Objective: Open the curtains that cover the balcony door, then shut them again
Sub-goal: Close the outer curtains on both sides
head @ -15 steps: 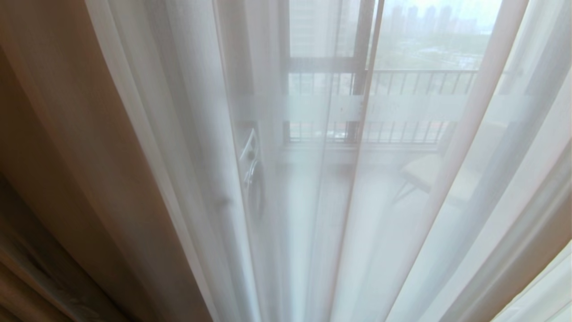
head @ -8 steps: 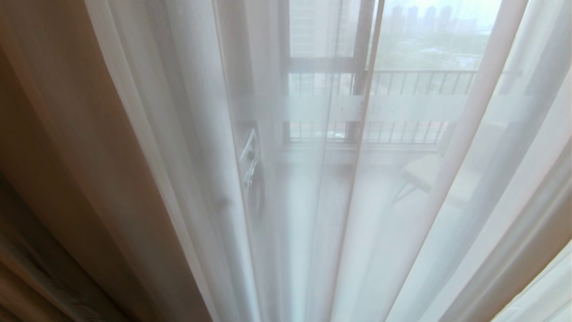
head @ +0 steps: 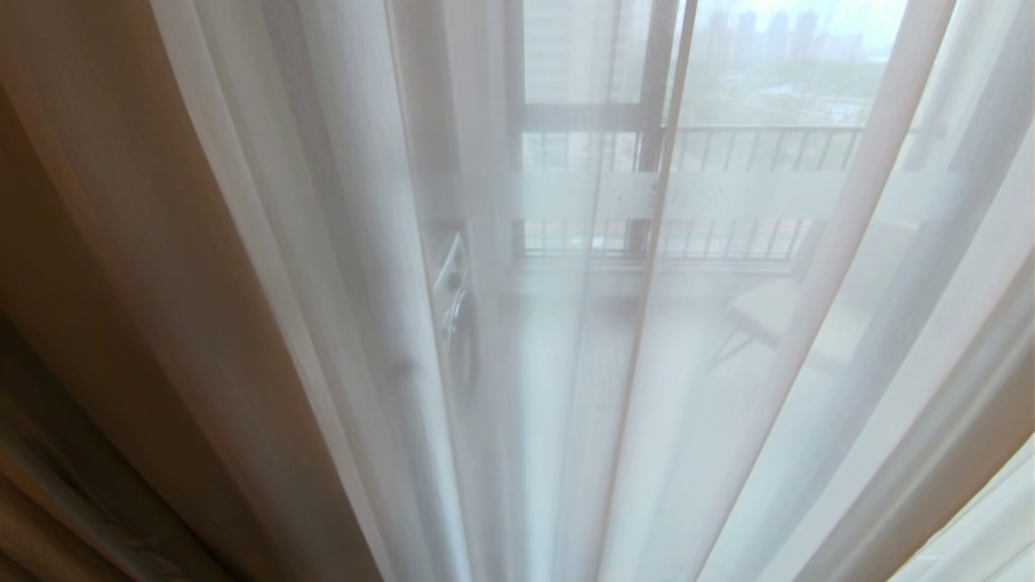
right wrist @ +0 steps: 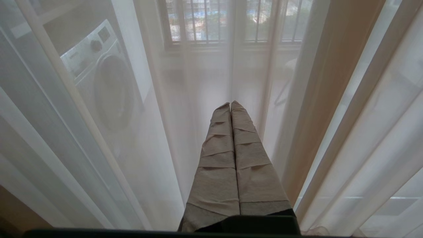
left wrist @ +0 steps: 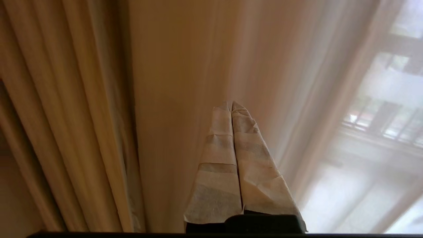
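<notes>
1. Curtains [head: 323, 267] hang drawn across the balcony door [head: 659, 137]; on my head view nothing has shifted over the last second, and neither arm shows there.
2. Far left, the beige drape [left wrist: 82, 115] hangs in folds. My left gripper [left wrist: 231, 107] has its taped fingers pressed together, empty, pointing at the fabric where drape meets sheer [left wrist: 297, 82]; I can't tell if it touches.
3. Centre, the sheers show a washing machine [right wrist: 102, 79] and the railing [head: 760, 145] behind the glass.
4. Right, my right gripper [right wrist: 230, 106] is closed on nothing, facing the sheers.
5. My read: opening hasn't begun; the left arm goes first.
</notes>
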`<state>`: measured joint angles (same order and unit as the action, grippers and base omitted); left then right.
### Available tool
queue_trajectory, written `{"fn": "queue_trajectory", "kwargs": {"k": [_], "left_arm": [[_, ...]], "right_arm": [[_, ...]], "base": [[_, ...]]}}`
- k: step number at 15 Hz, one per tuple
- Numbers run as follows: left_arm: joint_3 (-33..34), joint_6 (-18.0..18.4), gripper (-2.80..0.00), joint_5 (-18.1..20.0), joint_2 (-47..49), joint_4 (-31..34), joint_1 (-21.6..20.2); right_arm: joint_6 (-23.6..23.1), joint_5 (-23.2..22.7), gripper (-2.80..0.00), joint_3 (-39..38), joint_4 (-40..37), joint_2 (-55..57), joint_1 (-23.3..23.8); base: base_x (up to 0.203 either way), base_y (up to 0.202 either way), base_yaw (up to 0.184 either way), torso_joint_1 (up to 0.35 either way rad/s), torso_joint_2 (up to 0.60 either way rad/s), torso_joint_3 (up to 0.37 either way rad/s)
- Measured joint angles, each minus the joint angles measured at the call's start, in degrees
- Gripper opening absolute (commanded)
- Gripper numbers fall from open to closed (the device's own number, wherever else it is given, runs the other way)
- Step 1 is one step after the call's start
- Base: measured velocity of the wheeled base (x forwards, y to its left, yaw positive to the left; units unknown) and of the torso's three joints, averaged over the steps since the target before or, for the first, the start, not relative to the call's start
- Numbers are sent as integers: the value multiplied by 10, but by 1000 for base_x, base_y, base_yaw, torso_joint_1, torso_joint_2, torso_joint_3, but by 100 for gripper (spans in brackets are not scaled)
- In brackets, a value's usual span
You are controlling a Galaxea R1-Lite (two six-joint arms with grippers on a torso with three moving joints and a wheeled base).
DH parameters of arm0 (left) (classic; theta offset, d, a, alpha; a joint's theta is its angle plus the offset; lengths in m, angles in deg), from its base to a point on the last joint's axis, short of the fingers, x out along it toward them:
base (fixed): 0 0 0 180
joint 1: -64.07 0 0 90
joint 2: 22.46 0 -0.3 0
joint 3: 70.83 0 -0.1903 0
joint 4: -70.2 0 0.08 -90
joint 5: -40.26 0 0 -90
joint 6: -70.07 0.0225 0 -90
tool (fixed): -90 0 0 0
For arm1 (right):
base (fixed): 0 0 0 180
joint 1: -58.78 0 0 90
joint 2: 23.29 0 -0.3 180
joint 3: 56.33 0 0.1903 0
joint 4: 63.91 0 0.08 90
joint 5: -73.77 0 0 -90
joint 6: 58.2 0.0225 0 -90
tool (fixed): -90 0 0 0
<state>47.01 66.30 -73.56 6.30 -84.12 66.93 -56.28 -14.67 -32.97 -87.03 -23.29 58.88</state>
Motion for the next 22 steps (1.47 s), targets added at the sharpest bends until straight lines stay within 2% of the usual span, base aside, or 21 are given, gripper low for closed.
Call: {"fn": "queue_trajectory", "kwargs": {"k": [3,4,6,8,9,11,13,14,16,18,22], "left_arm": [[-113,-3,-280,-89,108,-1,-11],[-142,-2,-280,-113,139,-1,-34],[-186,4,-280,-129,191,0,-111],[-223,8,-280,-115,238,0,-208],[-238,9,-280,-96,260,0,-259],[-267,11,-280,-42,300,-2,-361],[-291,10,-280,33,344,-16,-459],[-300,10,0,73,369,-32,-499],[-311,10,0,131,413,-70,-553],[-313,9,0,141,445,-83,-572],[-313,10,0,153,485,-86,-577]], "right_arm": [[0,0,-280,0,0,0,0],[0,0,-280,0,0,0,0],[0,0,-280,0,0,0,0],[0,0,-280,0,0,0,0],[0,0,-280,0,0,0,0],[0,0,-280,0,0,0,0],[0,0,-280,0,0,0,0],[0,0,-280,0,0,0,0],[-1,0,-280,0,0,0,0],[0,0,-280,0,0,0,0],[0,0,-280,0,0,0,0]], "base": [[0,0,0,0,0,0],[0,0,0,0,0,0],[0,0,0,0,0,0],[0,0,0,0,0,0],[0,0,0,0,0,0],[0,0,0,0,0,0],[0,0,0,0,0,0],[0,0,0,0,0,0],[0,0,0,0,0,0],[0,0,0,0,0,0],[0,0,0,0,0,0]]}}
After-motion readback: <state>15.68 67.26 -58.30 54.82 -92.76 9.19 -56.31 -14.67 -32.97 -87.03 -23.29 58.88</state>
